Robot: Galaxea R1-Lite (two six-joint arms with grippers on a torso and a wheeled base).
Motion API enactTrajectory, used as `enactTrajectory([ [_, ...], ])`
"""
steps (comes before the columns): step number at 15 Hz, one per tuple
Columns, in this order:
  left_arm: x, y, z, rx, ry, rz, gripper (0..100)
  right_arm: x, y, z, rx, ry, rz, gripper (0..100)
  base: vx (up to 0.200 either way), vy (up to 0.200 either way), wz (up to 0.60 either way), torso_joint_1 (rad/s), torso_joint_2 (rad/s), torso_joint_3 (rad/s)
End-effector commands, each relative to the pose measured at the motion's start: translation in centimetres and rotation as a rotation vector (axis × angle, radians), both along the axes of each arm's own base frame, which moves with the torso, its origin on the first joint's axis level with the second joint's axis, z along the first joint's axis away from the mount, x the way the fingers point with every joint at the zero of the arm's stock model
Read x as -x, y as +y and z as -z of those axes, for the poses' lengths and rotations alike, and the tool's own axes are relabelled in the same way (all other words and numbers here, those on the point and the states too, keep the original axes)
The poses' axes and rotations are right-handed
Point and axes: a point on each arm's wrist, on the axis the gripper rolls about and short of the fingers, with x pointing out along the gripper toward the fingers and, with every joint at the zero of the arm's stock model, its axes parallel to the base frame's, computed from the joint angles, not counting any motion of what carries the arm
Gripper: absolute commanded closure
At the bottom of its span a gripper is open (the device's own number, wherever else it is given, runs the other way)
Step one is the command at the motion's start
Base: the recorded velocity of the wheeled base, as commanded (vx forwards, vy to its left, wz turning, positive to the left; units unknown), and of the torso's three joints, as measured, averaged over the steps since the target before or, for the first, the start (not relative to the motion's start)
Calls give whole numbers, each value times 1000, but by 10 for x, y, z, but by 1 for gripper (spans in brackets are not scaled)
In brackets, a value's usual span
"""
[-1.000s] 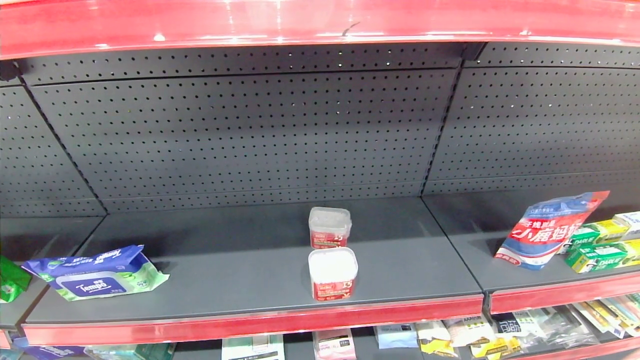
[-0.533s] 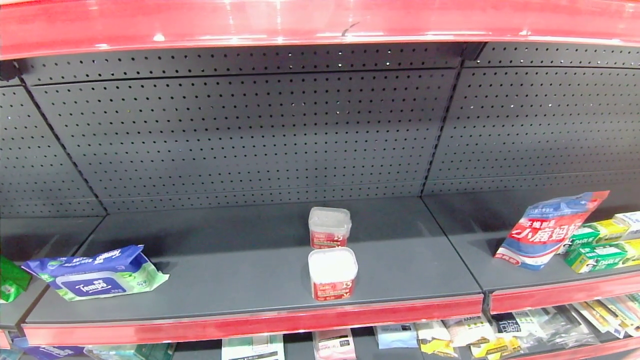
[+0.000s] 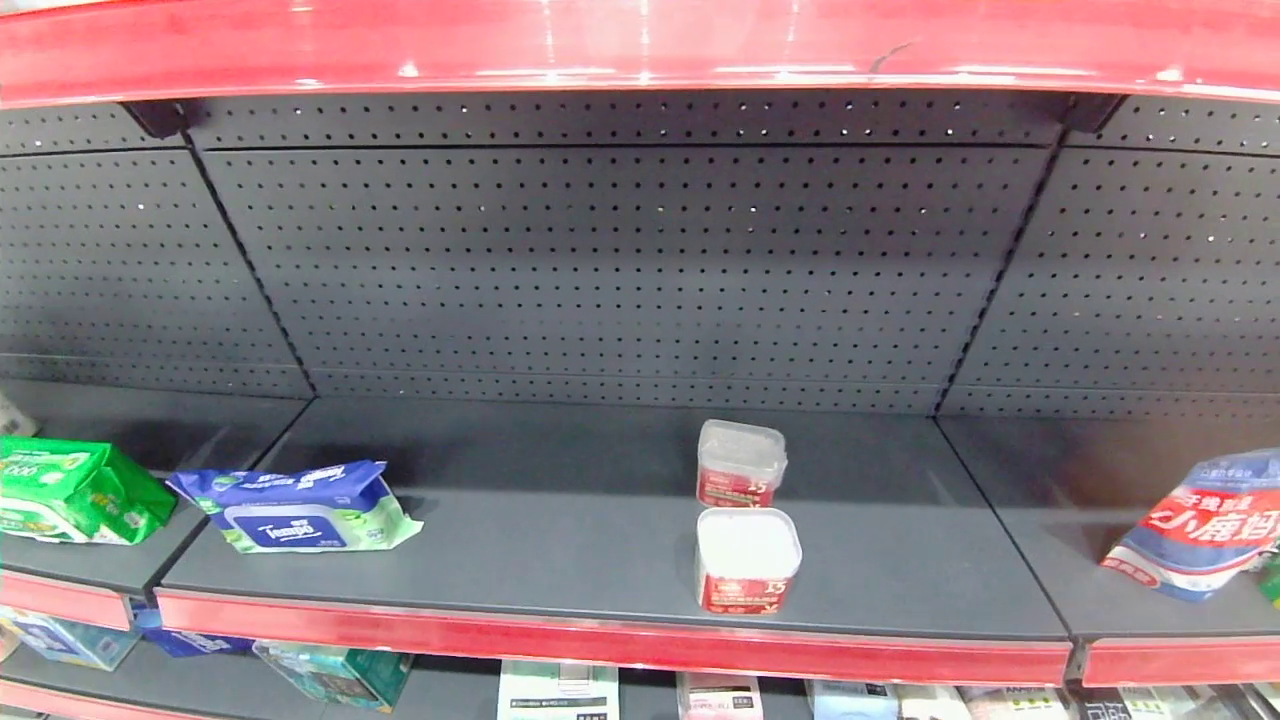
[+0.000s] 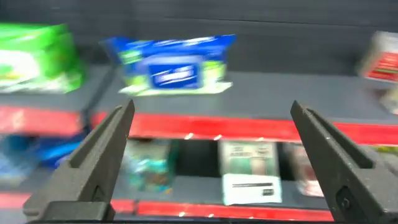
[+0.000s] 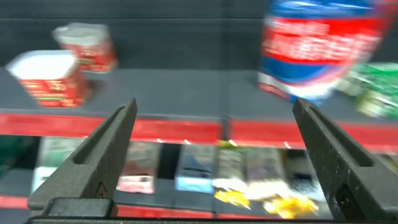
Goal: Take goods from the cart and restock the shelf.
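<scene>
Two small tubs with white lids and red labels stand on the dark shelf (image 3: 560, 560): one near the front edge (image 3: 747, 560), one behind it (image 3: 740, 463). A blue wipes pack (image 3: 297, 504) lies at the shelf's left. My left gripper (image 4: 211, 124) is open with nothing between its fingers, facing the shelf front below the wipes pack (image 4: 171, 62). My right gripper (image 5: 214, 124) is open and holds nothing, facing the shelf front between the tubs (image 5: 53, 78) and a red, white and blue pouch (image 5: 320, 50).
A green pack (image 3: 75, 490) lies on the shelf section to the left, and the pouch (image 3: 1195, 530) on the section to the right. A perforated back panel (image 3: 620, 270) rises behind. Below the red shelf edge (image 3: 600, 640), a lower shelf holds several packaged goods.
The whole head view has shifted, so the camera has turned left: the green pack has come into view and the boxes at far right have left it. The shelf goods have not moved.
</scene>
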Motion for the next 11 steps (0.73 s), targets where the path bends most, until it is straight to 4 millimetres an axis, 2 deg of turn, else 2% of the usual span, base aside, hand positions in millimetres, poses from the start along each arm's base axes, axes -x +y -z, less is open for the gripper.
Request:
enactTrajectory([
  [1,0,0,0,0,4,0,0,0,0,0,-2,0,0,0,0,0,0,0,0,0],
  [11,0,2,-1,-52,4,-81,0,0,0,0,2,0,0,0,0,0,0,0,0,0],
])
